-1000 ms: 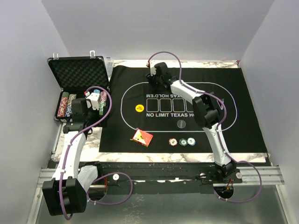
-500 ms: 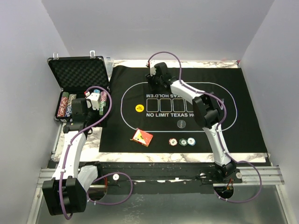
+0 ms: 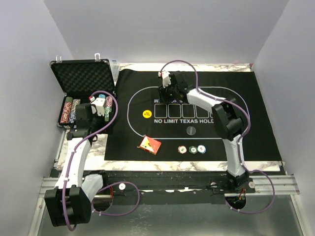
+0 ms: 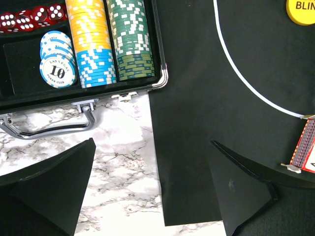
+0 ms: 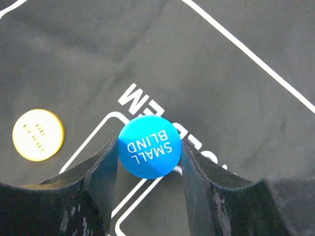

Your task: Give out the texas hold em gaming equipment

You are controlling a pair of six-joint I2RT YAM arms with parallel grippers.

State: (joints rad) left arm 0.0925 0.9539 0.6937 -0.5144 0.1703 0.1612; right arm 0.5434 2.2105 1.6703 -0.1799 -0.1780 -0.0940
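The blue disc (image 5: 149, 146) bears white lettering, and the yellow disc (image 5: 38, 134) has faint marks. The mat (image 5: 236, 73) is black with white lines. The chips (image 4: 88, 29) are yellow, blue and green, striped white. The dice (image 4: 29, 17) are red with white spots. The table (image 4: 123, 162) is white marble, veined grey.

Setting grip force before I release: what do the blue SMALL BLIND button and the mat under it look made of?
SMALL BLIND button, held in the right gripper: probably hard plastic, with a smooth matte blue face, crisp white printed lettering and a clean round edge.
Mat: looks like felt or similar cloth, dull black and slightly fuzzy, no glare, with white printed lines.
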